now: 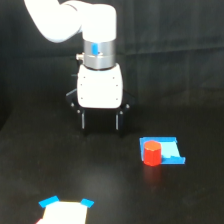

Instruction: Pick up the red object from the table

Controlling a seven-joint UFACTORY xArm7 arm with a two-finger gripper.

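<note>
While the claw is held spread and empty above the tabletop, the red object could be toppled if approached off-centre; it sits well apart.

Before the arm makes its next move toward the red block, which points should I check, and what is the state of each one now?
1. Red block in plain sight on the table: ok.
2. Block upright: ok.
3. Block free of its neighbour: not ok, it stands against or on the flat blue piece.
4. Pincer open: ok, the fingers hang apart with nothing between them.
5. Pincer lined up over the block: not ok, the block lies toward the exterior view's right and lower.
6. Path between them clear: ok.
</note>
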